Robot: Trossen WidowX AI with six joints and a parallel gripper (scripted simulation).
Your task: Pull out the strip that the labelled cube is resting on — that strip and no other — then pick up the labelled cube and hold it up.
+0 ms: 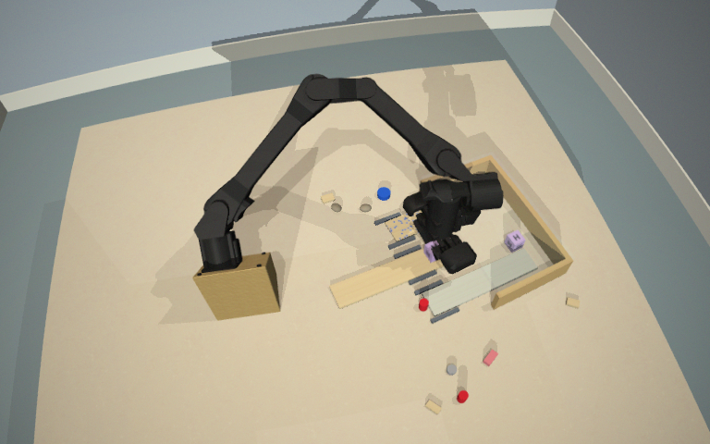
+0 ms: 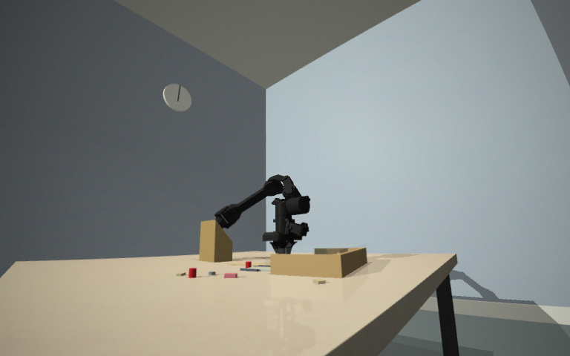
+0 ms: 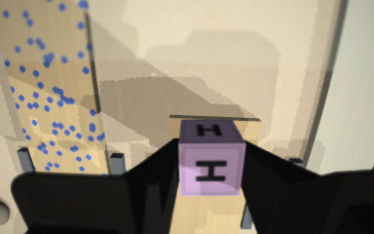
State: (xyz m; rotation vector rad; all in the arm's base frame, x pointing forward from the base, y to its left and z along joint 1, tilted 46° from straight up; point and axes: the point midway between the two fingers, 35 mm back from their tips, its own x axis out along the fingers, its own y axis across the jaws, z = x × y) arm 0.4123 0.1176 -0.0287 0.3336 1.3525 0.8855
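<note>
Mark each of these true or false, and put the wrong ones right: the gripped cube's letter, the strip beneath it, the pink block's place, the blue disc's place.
1. The cube between the tool's fingers bears an H. True.
2. The strip beneath it is blue-spotted. False: it is plain wood.
3. The pink block lies outside the wooden frame. True.
4. The blue disc lies inside that frame. False: it lies outside.
</note>
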